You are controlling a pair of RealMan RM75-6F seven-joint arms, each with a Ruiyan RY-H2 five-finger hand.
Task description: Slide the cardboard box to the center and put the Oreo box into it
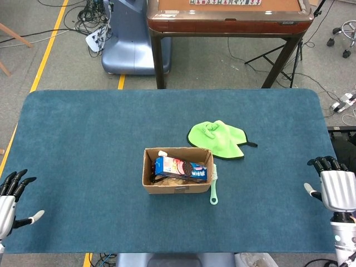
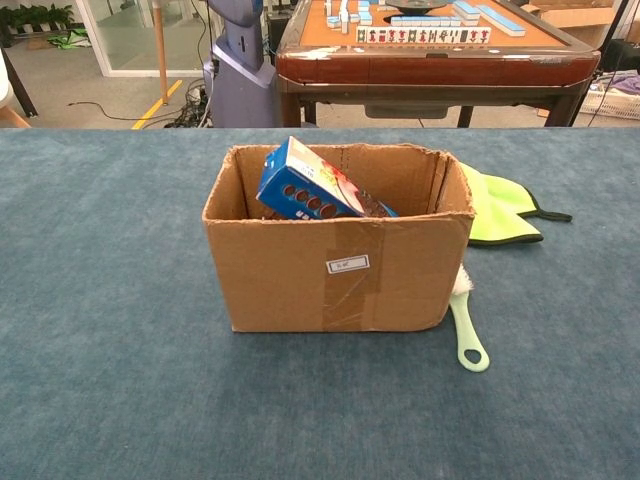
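Blue-carpeted desk, wooden mahjong table beyond it. Cardboard box near mid-desk, well apart from and between both hands, Oreo box lying tilted inside it, one corner poking above the rim in the chest view; green brush just beside the wall nearer the right hand, green cloth behind. Left hand and right hand raised at opposite desk edges, fingers spread, holding nothing.

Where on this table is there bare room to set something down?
The blue felt table is bare left of the brown cardboard box, and along the far edge. It is crowded right of the box, by the mint green brush and lime green cloth.
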